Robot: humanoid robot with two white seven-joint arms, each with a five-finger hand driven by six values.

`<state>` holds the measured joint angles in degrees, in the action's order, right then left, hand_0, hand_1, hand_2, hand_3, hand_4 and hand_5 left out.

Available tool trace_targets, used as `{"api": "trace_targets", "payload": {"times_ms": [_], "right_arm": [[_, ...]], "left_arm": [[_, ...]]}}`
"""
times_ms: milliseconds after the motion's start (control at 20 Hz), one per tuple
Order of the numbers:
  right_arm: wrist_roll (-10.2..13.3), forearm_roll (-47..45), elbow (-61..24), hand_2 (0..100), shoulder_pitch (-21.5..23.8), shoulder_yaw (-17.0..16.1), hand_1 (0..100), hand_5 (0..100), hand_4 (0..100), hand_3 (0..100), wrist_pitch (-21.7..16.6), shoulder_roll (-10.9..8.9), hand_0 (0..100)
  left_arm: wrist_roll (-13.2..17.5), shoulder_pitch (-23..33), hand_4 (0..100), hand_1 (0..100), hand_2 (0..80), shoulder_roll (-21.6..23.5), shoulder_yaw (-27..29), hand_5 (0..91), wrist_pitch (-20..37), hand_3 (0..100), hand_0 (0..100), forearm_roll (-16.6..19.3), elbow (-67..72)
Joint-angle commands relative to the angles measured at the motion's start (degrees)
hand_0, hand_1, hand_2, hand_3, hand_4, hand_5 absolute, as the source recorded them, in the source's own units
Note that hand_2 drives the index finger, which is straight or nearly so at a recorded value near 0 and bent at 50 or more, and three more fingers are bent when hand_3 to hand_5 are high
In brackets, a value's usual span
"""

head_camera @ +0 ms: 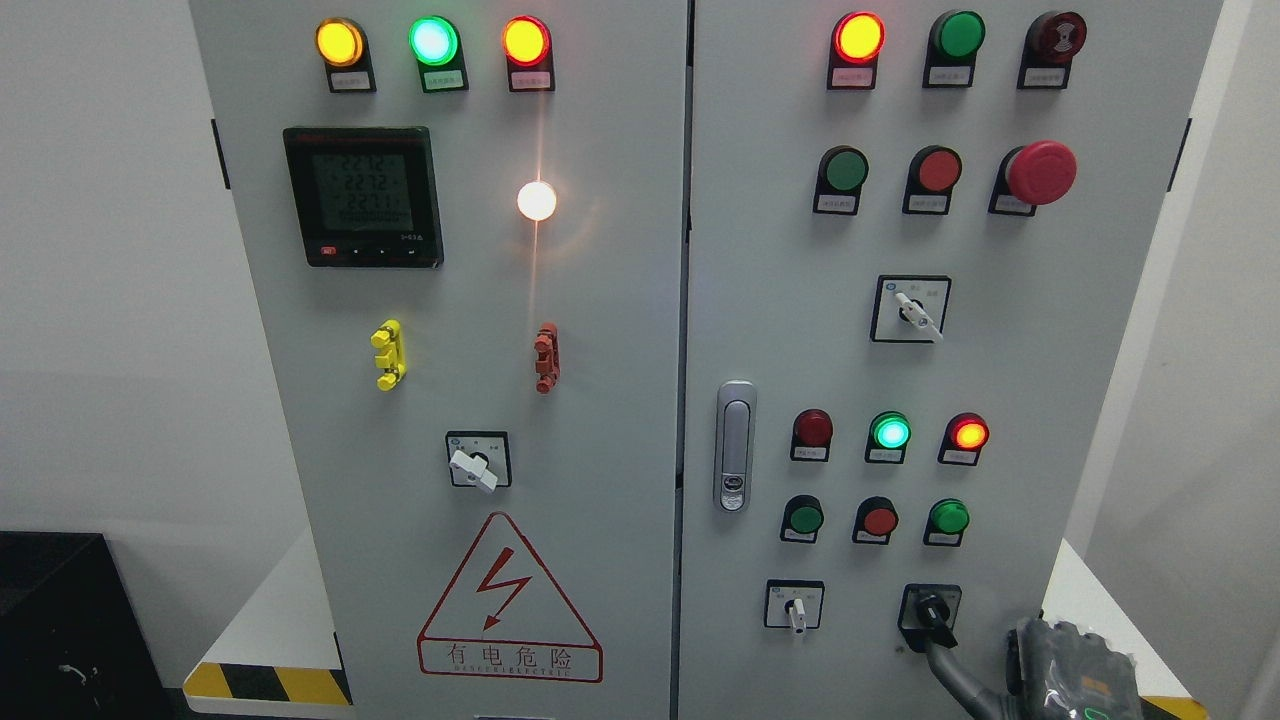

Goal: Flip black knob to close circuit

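A big grey cabinet point(600, 420) fills the view, with two doors full of lights, buttons and switches. It stands on a white base with a yellow and black stripe point(265, 683) at its foot. On the left door sit a dark meter screen point(362, 196) and a red warning triangle point(509, 603).

The right hand point(1070, 668) comes in at the lower right corner. One finger point(950, 670) reaches up and touches the black knob point(930, 608), which sits low on the right door, just beside a white switch point(795, 606). Whether the other fingers are curled or spread cannot be told.

The knob looks small, hard and stiff. It will likely turn with a click, not bend. Its short black lever is the best place to push or pinch.

Most of the hand is cut off by the picture's edge. The labels by the knob are too small to read. The left hand is not seen.
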<state>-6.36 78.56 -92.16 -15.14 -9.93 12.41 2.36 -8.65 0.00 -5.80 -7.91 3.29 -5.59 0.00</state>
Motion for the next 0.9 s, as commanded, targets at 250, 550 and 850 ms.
{"api": "trace_targets", "payload": {"times_ms": [250, 550, 850], "right_arm": [[0.8, -2.4, -0.6, 87, -0.7, -0.2, 0, 88, 88, 100, -0.1, -0.17, 0], [0.9, -2.4, -0.6, 87, -0.9, -0.2, 0, 88, 88, 100, -0.1, -0.17, 0], [1.4, -2.4, -0.6, 87, -0.8, -0.1, 0, 88, 87, 100, -0.2, -0.25, 0]], "left_arm": [[0.0, 1.3, 0, 56, 0.0, 0.0, 0.0, 0.0, 0.0, 0, 12, 0.1, -1.8], [0.0, 1.3, 0, 56, 0.0, 0.0, 0.0, 0.0, 0.0, 0, 12, 0.0, -1.8], [0.0, 1.3, 0, 56, 0.0, 0.0, 0.0, 0.0, 0.0, 0, 12, 0.1, -1.8]]}}
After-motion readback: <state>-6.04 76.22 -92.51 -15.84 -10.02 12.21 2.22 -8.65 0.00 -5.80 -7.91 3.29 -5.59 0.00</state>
